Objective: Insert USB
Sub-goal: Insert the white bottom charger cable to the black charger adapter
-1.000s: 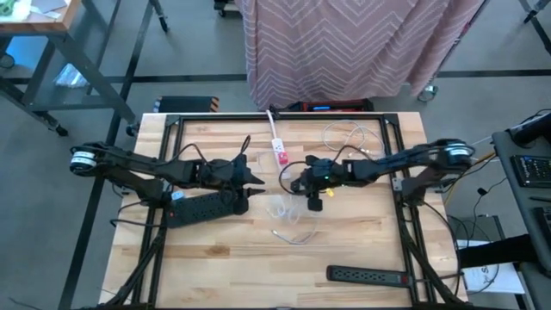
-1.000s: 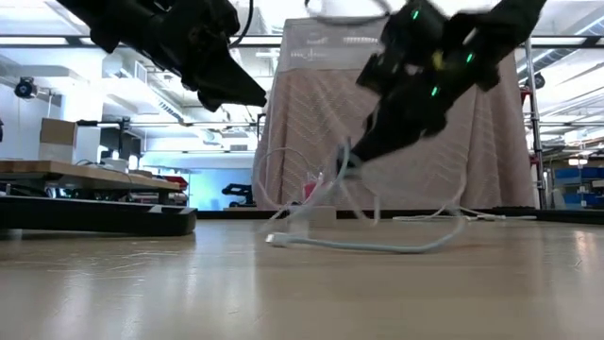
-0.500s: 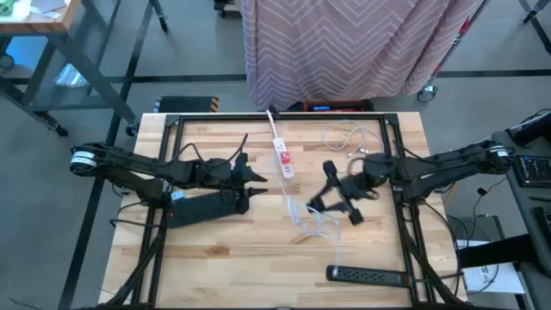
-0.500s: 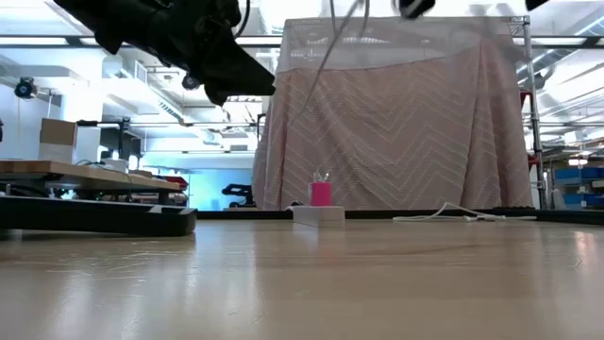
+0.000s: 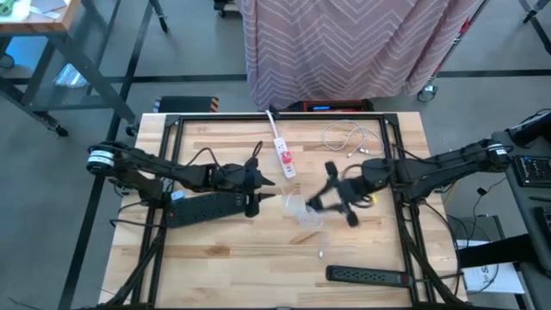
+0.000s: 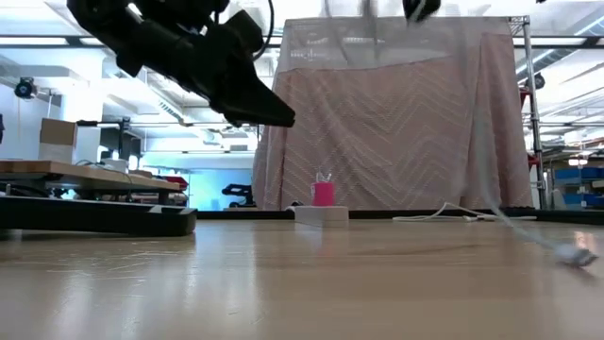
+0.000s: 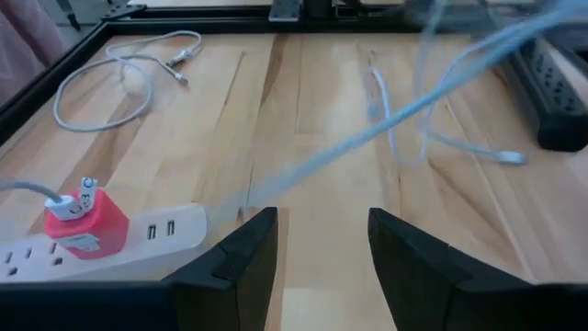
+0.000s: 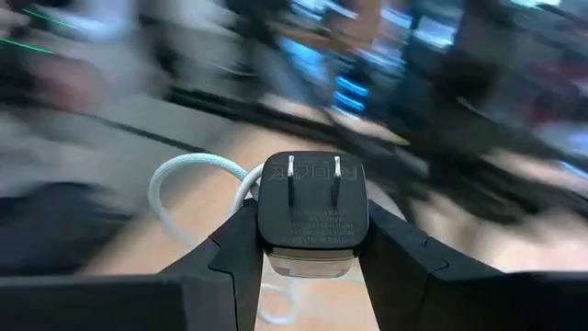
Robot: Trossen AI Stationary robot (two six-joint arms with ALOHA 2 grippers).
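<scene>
My right gripper (image 5: 331,200) is raised over the table's middle right, shut on a black two-prong charger block (image 8: 312,216). A white USB cable (image 5: 301,211) trails from the block, and its free plug end (image 6: 574,253) lies on the wood. My left gripper (image 7: 322,248) stands open with nothing between its fingers. It hovers above the table left of centre (image 5: 265,182), beside the black power strip (image 5: 207,205). A white power strip (image 7: 138,241) carrying a pink adapter (image 7: 78,225) lies flat toward the far edge. My right gripper pinches the charger block by its two opposite side faces (image 8: 265,230), one finger on each side. The prong face (image 8: 312,175) is turned back toward the wrist. The block is lifted clear of the table, and the white cable (image 8: 197,184) loops away from it, slack.
A second black power strip (image 5: 370,275) lies near the front right edge. A loose white cable coil (image 5: 349,136) rests at the far right. A black frame rail (image 5: 284,116) rings the table, and a pink curtain (image 6: 396,123) hangs behind it.
My right gripper has risen and drawn toward the table's right and near edges, tipping more level. It carries the charger block, and the cable has been pulled up off the wood, leaving only its free end down. My left gripper has moved right toward the table's centre and a little down.
</scene>
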